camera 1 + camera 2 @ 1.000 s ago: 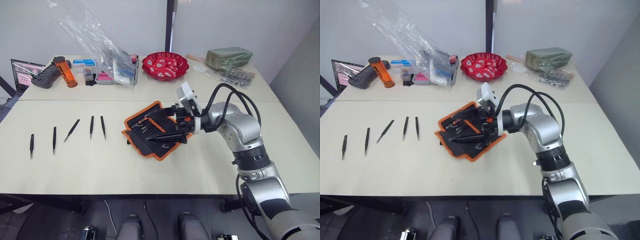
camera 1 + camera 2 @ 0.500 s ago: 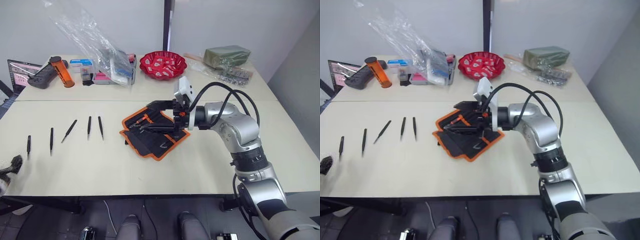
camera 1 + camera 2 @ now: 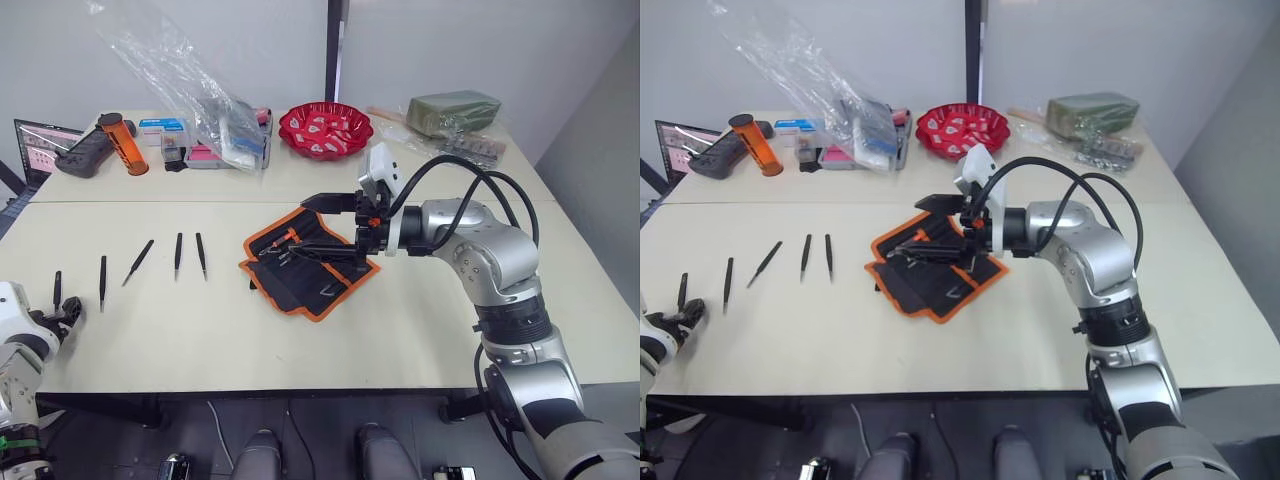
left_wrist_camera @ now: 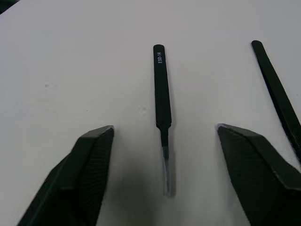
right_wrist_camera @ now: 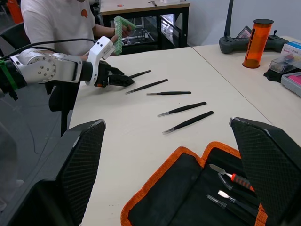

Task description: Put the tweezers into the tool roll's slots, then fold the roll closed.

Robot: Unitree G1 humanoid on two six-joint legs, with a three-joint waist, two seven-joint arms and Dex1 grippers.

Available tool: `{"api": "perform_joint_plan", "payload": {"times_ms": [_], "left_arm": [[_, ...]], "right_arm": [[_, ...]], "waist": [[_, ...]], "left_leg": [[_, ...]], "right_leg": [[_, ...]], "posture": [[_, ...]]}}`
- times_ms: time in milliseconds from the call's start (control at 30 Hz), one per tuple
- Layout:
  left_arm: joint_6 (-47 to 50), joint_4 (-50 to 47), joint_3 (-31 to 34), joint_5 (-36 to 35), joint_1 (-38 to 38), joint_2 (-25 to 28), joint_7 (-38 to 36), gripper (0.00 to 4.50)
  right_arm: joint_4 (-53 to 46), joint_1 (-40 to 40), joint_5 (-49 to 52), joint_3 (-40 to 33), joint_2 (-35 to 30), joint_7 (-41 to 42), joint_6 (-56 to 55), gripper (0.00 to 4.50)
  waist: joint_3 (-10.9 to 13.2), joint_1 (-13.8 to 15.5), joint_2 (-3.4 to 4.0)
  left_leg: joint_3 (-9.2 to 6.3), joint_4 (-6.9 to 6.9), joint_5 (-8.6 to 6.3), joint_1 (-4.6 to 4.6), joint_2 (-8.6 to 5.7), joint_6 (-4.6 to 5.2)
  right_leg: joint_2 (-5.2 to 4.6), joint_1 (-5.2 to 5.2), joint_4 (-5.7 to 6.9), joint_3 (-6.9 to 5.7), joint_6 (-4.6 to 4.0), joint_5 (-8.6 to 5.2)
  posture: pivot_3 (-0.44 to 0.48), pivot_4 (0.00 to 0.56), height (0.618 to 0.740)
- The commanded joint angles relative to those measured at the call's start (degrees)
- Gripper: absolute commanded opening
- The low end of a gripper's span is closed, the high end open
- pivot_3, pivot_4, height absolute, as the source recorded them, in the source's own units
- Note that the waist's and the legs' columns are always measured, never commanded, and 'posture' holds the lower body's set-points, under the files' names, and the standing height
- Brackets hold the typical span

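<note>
The tool roll [image 3: 310, 262] lies open on the table, black with orange edging, with a few small tools in its slots [image 5: 229, 184]. Several black tweezers lie in a row to its left; the leftmost tweezers [image 4: 162, 94] lie on the table between my left gripper's open fingers [image 4: 94, 155]. My left gripper [image 3: 70, 308] sits at the table's front left, low over that piece. My right gripper [image 3: 315, 228] hovers over the roll's right half, open wide and holding nothing.
Along the back of the table are a red bowl [image 3: 325, 128], a clear plastic bag [image 3: 190, 80], an orange cylinder [image 3: 128, 142], a black controller [image 3: 85, 152] and a green package [image 3: 455, 110]. A person in a white shirt [image 5: 61, 19] sits beyond the table's left end.
My left arm has come into view at the front left and reached the leftmost tweezers. My right gripper has let the roll's edge down and drawn back slightly right.
</note>
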Motion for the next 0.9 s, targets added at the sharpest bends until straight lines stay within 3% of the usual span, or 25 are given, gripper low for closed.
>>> {"api": "perform_joint_plan", "payload": {"times_ms": [33, 233, 500, 700, 800, 900], "left_arm": [[0.77, -1.20, -0.55, 0.55, -0.71, -0.70, 0.64, 1.97], [-0.24, -0.61, 0.44, 0.71, -1.94, -1.26, 1.79, 0.02], [-4.12, -2.04, 2.66, 0.51, -2.62, -0.26, 1.15, 0.02], [-4.94, -11.31, 1.92, -1.35, -3.40, 2.09, -4.27, 0.02], [0.43, -17.48, 0.71, -7.15, -5.96, 2.73, -8.98, 0.02], [6.67, -23.35, -4.45, -11.09, -8.06, 5.57, -15.68, 0.02]], "right_arm": [[-2.76, 0.04, 0.72, -1.05, -1.07, -0.29, -0.46, 4.50], [-3.62, 0.75, 0.97, -0.95, -1.47, -1.33, 0.21, 4.50], [-4.71, 1.77, 0.91, -0.49, -1.92, -1.78, 0.57, 4.50], [-5.03, 2.47, 0.66, -0.67, -3.65, -1.50, 0.66, 4.50], [-5.19, 3.28, 0.56, -1.12, -5.41, -0.90, 0.28, 4.50], [-5.62, 4.01, 0.68, -1.40, -6.86, -0.96, 0.71, 4.50]], "waist": [[0.00, 0.19, 0.00], [0.00, 0.25, 0.00], [0.00, 0.06, 0.00], [0.00, 0.09, 0.00], [0.00, 0.35, 0.00], [0.01, 0.35, -0.01]], "left_leg": [[0.00, 0.02, 0.00, 0.00, -0.01, 0.00], [0.00, 0.03, 0.00, 0.00, -0.03, 0.00], [0.00, 0.04, 0.01, -0.01, -0.02, -0.01], [-0.01, 0.03, 0.01, -0.02, 0.00, -0.01], [-0.01, 0.05, 0.01, -0.05, -0.03, -0.02], [-0.01, 0.08, 0.01, -0.06, -0.03, -0.02]], "right_leg": [[-0.01, 0.01, 0.00, 0.00, 0.00, 0.00], [-0.04, 0.03, 0.00, 0.00, 0.01, 0.00], [-0.02, 0.01, 0.00, 0.00, 0.01, 0.00], [0.00, 0.00, 0.00, 0.00, 0.01, 0.00], [-0.04, 0.03, -0.03, 0.00, 0.01, 0.00], [-0.03, 0.05, -0.04, -0.01, 0.02, 0.00]], "posture": [[0.000, 0.150, 0.740], [0.000, 0.150, 0.740], [0.000, 0.150, 0.740], [0.000, 0.150, 0.740], [0.000, 0.150, 0.740], [0.000, 0.150, 0.740]]}}
